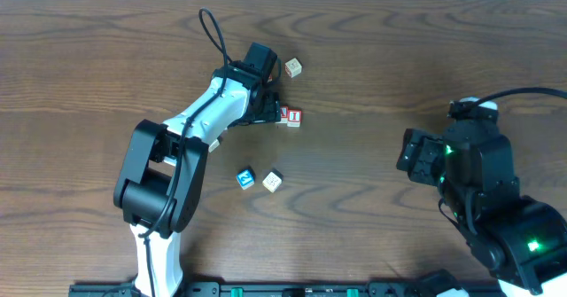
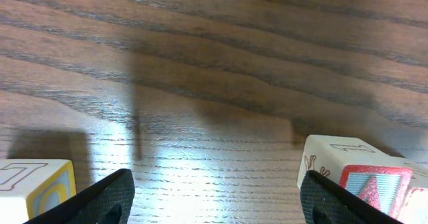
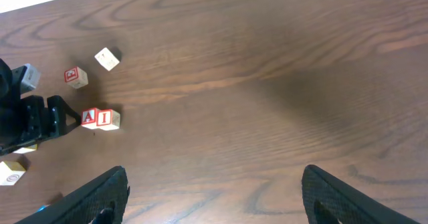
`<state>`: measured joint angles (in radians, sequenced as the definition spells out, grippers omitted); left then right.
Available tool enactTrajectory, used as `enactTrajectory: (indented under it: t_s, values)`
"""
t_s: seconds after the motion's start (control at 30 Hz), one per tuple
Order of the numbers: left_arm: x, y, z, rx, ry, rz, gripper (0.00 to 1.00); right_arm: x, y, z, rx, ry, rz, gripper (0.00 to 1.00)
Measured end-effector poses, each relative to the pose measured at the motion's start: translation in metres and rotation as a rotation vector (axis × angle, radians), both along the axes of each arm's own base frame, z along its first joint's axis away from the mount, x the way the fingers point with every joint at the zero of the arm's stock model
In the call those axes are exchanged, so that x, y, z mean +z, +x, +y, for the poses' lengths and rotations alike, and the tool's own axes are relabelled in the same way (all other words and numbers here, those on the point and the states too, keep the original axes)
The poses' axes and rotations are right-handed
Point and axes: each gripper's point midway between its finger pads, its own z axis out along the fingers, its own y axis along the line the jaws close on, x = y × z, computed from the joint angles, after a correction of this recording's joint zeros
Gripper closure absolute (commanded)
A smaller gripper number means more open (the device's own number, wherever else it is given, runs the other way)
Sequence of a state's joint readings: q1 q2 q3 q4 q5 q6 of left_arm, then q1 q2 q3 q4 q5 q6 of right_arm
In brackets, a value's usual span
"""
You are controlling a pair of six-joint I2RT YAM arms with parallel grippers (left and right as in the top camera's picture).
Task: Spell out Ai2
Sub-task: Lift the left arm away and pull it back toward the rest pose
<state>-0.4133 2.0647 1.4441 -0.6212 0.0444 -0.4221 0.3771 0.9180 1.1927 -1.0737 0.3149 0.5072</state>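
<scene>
Two red blocks, A (image 1: 285, 115) and I (image 1: 296, 117), sit side by side on the wooden table (image 1: 372, 58); they also show in the right wrist view, A (image 3: 90, 118) and I (image 3: 108, 119). A blue block (image 1: 245, 179) with a white character lies nearer the front. My left gripper (image 1: 268, 107) is open and empty, just left of the A block. In the left wrist view its fingers (image 2: 217, 204) straddle bare wood, with a red-faced block (image 2: 374, 187) by the right finger. My right gripper (image 1: 415, 158) is open and empty (image 3: 214, 197), far to the right.
A cream block (image 1: 292, 66) lies behind the pair and another (image 1: 272, 181) beside the blue block. A red block (image 3: 75, 77) sits near the left arm. A yellow-edged block (image 2: 33, 187) is left of the left finger. A cream block (image 2: 338, 158) stands behind the red-faced one.
</scene>
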Motion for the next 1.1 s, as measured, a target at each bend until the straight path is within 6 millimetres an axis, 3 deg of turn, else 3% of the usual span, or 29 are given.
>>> enactTrajectory:
  t_s: [0.13,0.27,0.33,0.4,0.47,0.5,0.8,1.1]
  values:
    - [0.000,-0.006,0.006,-0.002,0.020,0.022,0.18,0.000,0.000,0.000,0.000,0.000,0.000,0.17]
    - [0.022,-0.013,0.026,0.021,0.066,0.028,0.18,0.000,0.000,0.000,0.000,0.000,0.000,0.17]
    - [0.047,-0.016,0.038,0.032,0.081,-0.002,0.16,0.000,0.000,0.000,0.000,0.000,0.000,0.16]
    - [0.089,-0.022,0.046,0.036,0.081,-0.065,0.03,0.000,0.000,0.000,0.000,-0.001,0.000,0.08]
    - [0.115,-0.031,0.051,0.028,0.081,-0.096,0.02,0.000,0.000,0.000,0.001,-0.002,0.001,0.06]
    - [0.128,-0.038,0.054,0.028,0.079,-0.105,0.03,0.000,0.000,0.000,0.002,-0.004,0.002,0.01]
    - [0.199,-0.101,0.078,0.012,0.064,-0.156,0.05,-0.005,-0.005,-0.002,0.007,-0.019,0.029,0.01]
    - [0.257,-0.192,0.107,-0.013,0.003,-0.225,0.04,-0.010,-0.011,-0.004,0.007,-0.032,0.061,0.01]
